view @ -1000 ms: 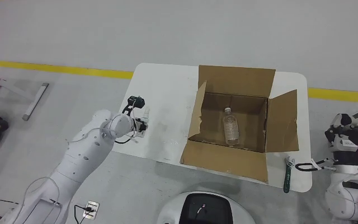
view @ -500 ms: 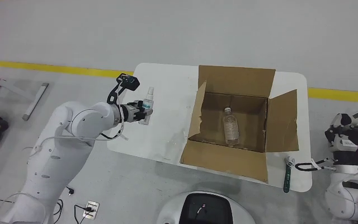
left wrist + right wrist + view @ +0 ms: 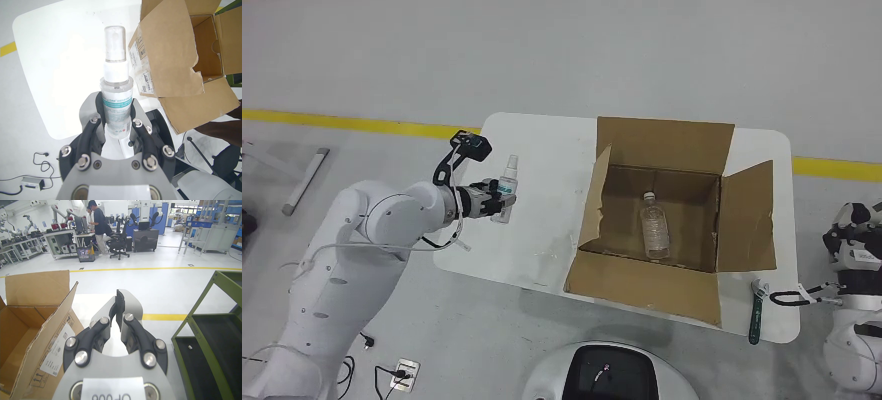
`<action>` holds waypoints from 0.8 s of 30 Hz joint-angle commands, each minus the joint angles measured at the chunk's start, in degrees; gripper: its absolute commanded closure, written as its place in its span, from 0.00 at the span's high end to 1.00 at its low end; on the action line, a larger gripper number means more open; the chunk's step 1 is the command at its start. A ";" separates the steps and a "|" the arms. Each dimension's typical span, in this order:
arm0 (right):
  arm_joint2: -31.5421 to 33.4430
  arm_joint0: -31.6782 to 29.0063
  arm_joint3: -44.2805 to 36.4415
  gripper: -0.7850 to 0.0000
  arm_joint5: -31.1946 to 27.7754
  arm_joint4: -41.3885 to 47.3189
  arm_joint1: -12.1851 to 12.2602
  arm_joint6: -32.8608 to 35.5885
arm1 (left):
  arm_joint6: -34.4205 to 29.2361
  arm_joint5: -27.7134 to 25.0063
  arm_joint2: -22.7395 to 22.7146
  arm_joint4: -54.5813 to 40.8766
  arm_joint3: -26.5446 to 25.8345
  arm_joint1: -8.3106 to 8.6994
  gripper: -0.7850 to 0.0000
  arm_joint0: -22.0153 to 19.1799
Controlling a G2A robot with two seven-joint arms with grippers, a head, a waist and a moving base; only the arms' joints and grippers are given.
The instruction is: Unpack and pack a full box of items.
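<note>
Left gripper (image 3: pixel 116 101): clamped on spray bottle (image 3: pixel 115 81), over table's (image 3: pixel 542 180) 9 o'clock edge
Right gripper (image 3: pixel 117 306): closed on nothing, table's 4 o'clock corner
Box (image 3: pixel 642 282): open, water bottle (image 3: pixel 655 226) lying inside

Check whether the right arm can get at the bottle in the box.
Probably yes: the box is open on top, the bottle lies alone inside, and the right gripper, shut and empty, sits just beside the box.

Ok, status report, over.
Left gripper shut on spray bottle, above table's left side. Right gripper shut, empty, right of box. Raised flap between spray bottle and box interior.
</note>
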 commanded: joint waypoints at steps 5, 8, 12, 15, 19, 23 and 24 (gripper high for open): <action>0.00 0.00 0.00 0.00 0.00 0.00 0.00 0.00 | 3.72 -1.22 0.36 -1.55 -2.61 -0.20 0.00 -0.14; 0.00 0.00 0.00 0.00 0.00 0.00 0.00 0.00 | 5.35 -1.79 1.57 -3.68 -4.37 -0.35 0.00 -1.81; 0.00 0.00 0.00 0.00 0.00 0.00 0.00 0.00 | 6.61 -3.32 4.65 -8.30 -6.15 -0.64 0.00 -6.00; 0.00 0.00 0.00 0.00 0.00 0.00 0.00 0.00 | 6.78 -4.67 8.46 -11.36 -6.62 -0.93 0.00 -9.72; 0.00 0.00 0.00 0.00 0.00 0.00 0.00 0.00 | 7.49 -5.48 14.69 -14.99 -5.21 -1.62 0.00 -14.86; 0.00 0.00 0.00 0.00 0.00 0.00 0.00 0.00 | 7.73 -4.31 19.97 -19.36 -3.77 -2.46 0.00 -19.37; 0.00 0.00 0.00 0.00 0.00 0.00 0.00 0.00 | 7.06 -4.30 21.29 -20.54 -3.70 -2.64 0.00 -20.16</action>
